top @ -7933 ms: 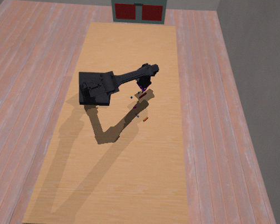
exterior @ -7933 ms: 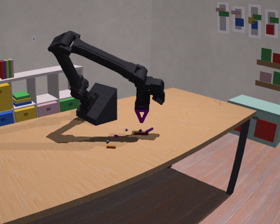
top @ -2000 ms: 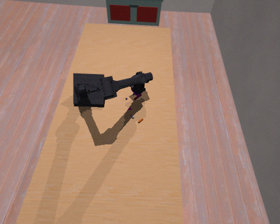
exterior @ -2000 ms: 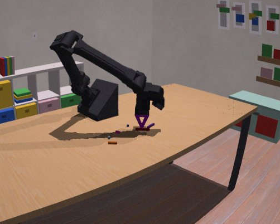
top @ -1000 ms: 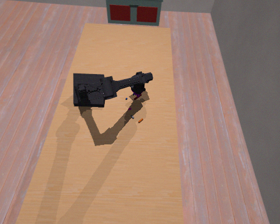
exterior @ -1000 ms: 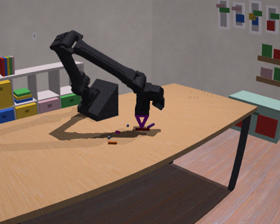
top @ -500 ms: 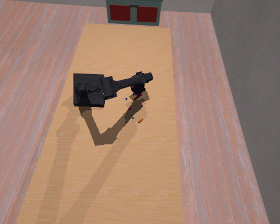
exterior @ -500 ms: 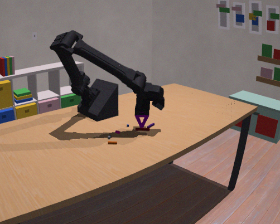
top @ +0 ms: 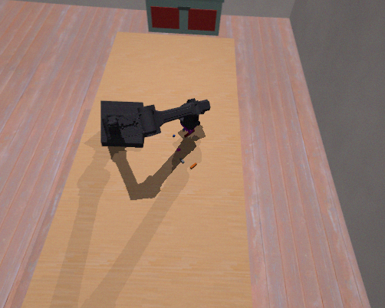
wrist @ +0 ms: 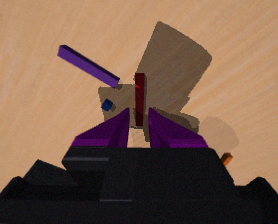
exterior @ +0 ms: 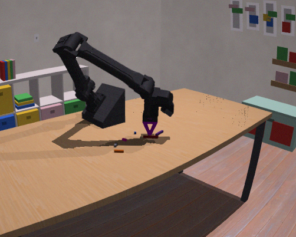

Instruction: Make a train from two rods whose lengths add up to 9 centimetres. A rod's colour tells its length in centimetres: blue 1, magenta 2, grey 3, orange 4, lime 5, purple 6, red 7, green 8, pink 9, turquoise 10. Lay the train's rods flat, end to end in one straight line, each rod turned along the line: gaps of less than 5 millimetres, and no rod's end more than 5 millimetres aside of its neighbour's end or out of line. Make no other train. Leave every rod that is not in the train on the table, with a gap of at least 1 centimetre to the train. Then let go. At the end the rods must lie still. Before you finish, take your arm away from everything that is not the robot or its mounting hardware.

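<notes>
My gripper [top: 189, 131] [exterior: 150, 134] [wrist: 138, 112] points down low over the table, its purple fingers partly open. The red rod [top: 189, 133] [exterior: 150, 137] [wrist: 139, 92] runs between the fingertips, with a narrow gap on each side in the wrist view. The purple rod [exterior: 159, 132] [wrist: 89, 66] lies slanted near it, not in line. The blue rod [top: 173, 135] [exterior: 135, 132] [wrist: 107, 105] lies apart on the arm-base side. The magenta rod [top: 178, 149] [exterior: 124, 140], grey rod [top: 182, 161] [exterior: 115, 145] and orange rod [top: 193, 165] [exterior: 118, 151] [wrist: 227, 159] lie apart from each other.
The arm's base [top: 122, 124] [exterior: 108, 105] stands on the table [top: 171, 247] [exterior: 63, 184]. The arm's shadow crosses the area around the rods. A green cabinet [top: 183, 17] [exterior: 280, 113] stands beyond the table's far end.
</notes>
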Tool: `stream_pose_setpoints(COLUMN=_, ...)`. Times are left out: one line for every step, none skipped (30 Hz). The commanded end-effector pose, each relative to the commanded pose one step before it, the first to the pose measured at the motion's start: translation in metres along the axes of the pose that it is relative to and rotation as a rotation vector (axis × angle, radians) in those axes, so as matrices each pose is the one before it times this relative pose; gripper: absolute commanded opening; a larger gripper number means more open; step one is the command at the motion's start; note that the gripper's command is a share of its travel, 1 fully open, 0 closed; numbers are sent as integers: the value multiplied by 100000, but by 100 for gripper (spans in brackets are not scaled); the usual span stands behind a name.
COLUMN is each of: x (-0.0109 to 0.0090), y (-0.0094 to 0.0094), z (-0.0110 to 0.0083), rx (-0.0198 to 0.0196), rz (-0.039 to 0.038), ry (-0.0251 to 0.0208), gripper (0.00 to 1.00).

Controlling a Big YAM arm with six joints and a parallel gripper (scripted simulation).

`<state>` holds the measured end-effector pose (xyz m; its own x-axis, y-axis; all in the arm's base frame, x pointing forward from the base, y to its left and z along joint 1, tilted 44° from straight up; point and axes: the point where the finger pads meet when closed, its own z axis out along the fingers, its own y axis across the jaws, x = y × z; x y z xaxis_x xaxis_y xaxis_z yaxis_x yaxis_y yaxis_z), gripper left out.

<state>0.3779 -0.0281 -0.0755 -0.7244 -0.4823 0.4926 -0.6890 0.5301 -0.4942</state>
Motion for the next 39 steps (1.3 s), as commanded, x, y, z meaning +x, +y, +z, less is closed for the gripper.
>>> stream_pose_setpoints(x=-1005, y=-1652, z=-473, rx=1356, rz=3205, ry=-2784, gripper=23)
stream_pose_setpoints(x=-71, y=-44, z=-22, rx=34, rz=30, ry=-65, gripper=23)
stream_pose_setpoints(x=-74, y=-45, z=-23, rx=36, rz=34, ry=-68, gripper=23)
stream_pose_setpoints(x=-68, y=-47, z=-18, rx=27, rz=48, ry=-57, gripper=23)
stream_pose_setpoints(x=-55, y=-47, z=-9, rx=14, rz=64, ry=-39, gripper=23)
stream_pose_setpoints(x=-42, y=-41, z=-4, rx=6, rz=67, ry=-24, gripper=23)
stream_pose_setpoints(x=0, y=0, z=0, rx=0, rz=0, ry=0, gripper=23)
stream_pose_setpoints(x=0, y=0, z=0, rx=0, rz=0, ry=0, gripper=23)
stream_pose_setpoints(x=-50, y=-12, z=-27, rx=42, rz=40, ry=-64, gripper=23)
stream_pose_setpoints(x=-22, y=-15, z=-6, rx=9, rz=4, ry=-19, gripper=23)
stream_pose_setpoints(x=-8, y=-7, z=-1, rx=1, rz=4, ry=-5, gripper=23)
stream_pose_setpoints(x=-1, y=-1, z=0, rx=0, rz=1, ry=0, gripper=23)
stream_pose_setpoints(x=0, y=0, z=0, rx=0, rz=0, ry=0, gripper=23)
stream_pose_setpoints(x=0, y=0, z=0, rx=0, rz=0, ry=0, gripper=23)
stream_pose_setpoints(x=0, y=0, z=0, rx=0, rz=0, ry=0, gripper=23)
stream_pose_setpoints(x=0, y=0, z=0, rx=0, rz=0, ry=0, gripper=23)
stream_pose_setpoints(x=0, y=0, z=0, rx=0, rz=0, ry=0, gripper=23)
stream_pose_setpoints(x=0, y=0, z=0, rx=0, rz=0, ry=0, gripper=23)
stream_pose_setpoints(x=0, y=0, z=0, rx=0, rz=0, ry=0, gripper=23)
stream_pose_setpoints(x=0, y=0, z=0, rx=0, rz=0, ry=0, gripper=23)
stream_pose_setpoints(x=0, y=0, z=0, rx=0, rz=0, ry=0, gripper=23)
stream_pose_setpoints(x=0, y=0, z=0, rx=0, rz=0, ry=0, gripper=23)
stream_pose_setpoints(x=0, y=0, z=0, rx=0, rz=0, ry=0, gripper=23)
stream_pose_setpoints(x=0, y=0, z=0, rx=0, rz=0, ry=0, gripper=23)
stream_pose_setpoints(x=0, y=0, z=0, rx=0, rz=0, ry=0, gripper=23)
stream_pose_setpoints(x=0, y=0, z=0, rx=0, rz=0, ry=0, gripper=23)
stream_pose_setpoints(x=0, y=0, z=0, rx=0, rz=0, ry=0, gripper=23)
stream_pose_setpoints(x=0, y=0, z=0, rx=0, rz=0, ry=0, gripper=23)
stream_pose_setpoints(x=0, y=0, z=0, rx=0, rz=0, ry=0, gripper=23)
stream_pose_setpoints(x=0, y=0, z=0, rx=0, rz=0, ry=0, gripper=23)
stream_pose_setpoints(x=0, y=0, z=0, rx=0, rz=0, ry=0, gripper=23)
stream_pose_setpoints(x=0, y=0, z=0, rx=0, rz=0, ry=0, gripper=23)
stream_pose_setpoints(x=0, y=0, z=0, rx=0, rz=0, ry=0, gripper=23)
stream_pose_setpoints(x=0, y=0, z=0, rx=0, rz=0, ry=0, gripper=23)
stream_pose_setpoints(x=0, y=0, z=0, rx=0, rz=0, ry=0, gripper=23)
stream_pose_setpoints(x=0, y=0, z=0, rx=0, rz=0, ry=0, gripper=23)
stream_pose_setpoints(x=0, y=0, z=0, rx=0, rz=0, ry=0, gripper=23)
stream_pose_setpoints(x=0, y=0, z=0, rx=0, rz=0, ry=0, gripper=23)
stream_pose_setpoints(x=0, y=0, z=0, rx=0, rz=0, ry=0, gripper=23)
